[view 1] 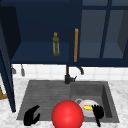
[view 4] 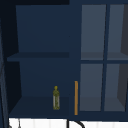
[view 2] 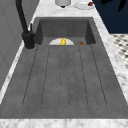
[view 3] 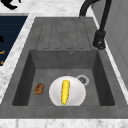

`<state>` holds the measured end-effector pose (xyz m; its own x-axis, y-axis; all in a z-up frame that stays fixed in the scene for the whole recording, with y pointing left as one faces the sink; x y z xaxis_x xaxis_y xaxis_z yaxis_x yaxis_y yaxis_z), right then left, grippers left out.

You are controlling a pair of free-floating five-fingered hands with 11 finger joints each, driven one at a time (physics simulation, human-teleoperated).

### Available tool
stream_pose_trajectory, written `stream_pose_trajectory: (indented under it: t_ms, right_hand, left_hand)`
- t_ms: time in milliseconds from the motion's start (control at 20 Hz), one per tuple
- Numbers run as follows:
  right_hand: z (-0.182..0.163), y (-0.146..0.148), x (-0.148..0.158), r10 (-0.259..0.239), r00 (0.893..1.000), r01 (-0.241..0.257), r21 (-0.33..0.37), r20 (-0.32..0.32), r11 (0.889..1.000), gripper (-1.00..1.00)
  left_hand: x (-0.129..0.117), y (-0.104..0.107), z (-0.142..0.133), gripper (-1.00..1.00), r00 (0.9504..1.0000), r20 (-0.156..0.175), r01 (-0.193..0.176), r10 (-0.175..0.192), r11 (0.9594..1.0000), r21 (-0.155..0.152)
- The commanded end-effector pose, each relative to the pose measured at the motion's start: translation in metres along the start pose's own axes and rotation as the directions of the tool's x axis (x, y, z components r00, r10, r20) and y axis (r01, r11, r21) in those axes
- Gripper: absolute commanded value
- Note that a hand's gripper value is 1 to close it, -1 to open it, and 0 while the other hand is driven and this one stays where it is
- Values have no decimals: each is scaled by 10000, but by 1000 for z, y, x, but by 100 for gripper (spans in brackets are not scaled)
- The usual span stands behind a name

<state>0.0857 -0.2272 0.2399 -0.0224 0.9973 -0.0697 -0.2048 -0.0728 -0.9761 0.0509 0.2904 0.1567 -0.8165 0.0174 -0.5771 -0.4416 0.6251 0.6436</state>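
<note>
Corn cob [view 3: 65, 92] on white plate [view 3: 78, 93] in sink basin [view 3: 100, 75]; right hand [view 1: 98, 113] in the air short of plate, fingers straight; left hand [view 1: 31, 116] curled, holding nothing, at sink's front left.

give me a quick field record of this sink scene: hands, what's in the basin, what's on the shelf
left hand: black left hand, fingers curled, holding nothing, at the sink's front left edge
right hand: black right hand, fingers straight, in the air short of the corn
basin: yellow corn cob lying on a round white plate; small brown lump beside the plate
front: big red ball
shelf: green glass bottle upright in the open dark blue cabinet
</note>
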Motion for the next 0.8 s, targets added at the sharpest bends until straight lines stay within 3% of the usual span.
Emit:
stream_pose_trajectory:
  t_ms: [0,450,750]
  right_hand:
    - [-20,-4,0,-11,10000,4,957,70,9954,-100]
    - [-80,-15,-8,-71,10000,58,2032,57,9791,-100]
    - [-117,-22,-11,-157,9998,128,2898,77,9570,-100]
  left_hand:
    - [0,0,0,0,10000,0,0,0,10000,0]
    - [0,0,0,0,10000,-8,16,-16,10000,11]
    - [0,0,0,0,10000,-11,21,-21,10000,15]
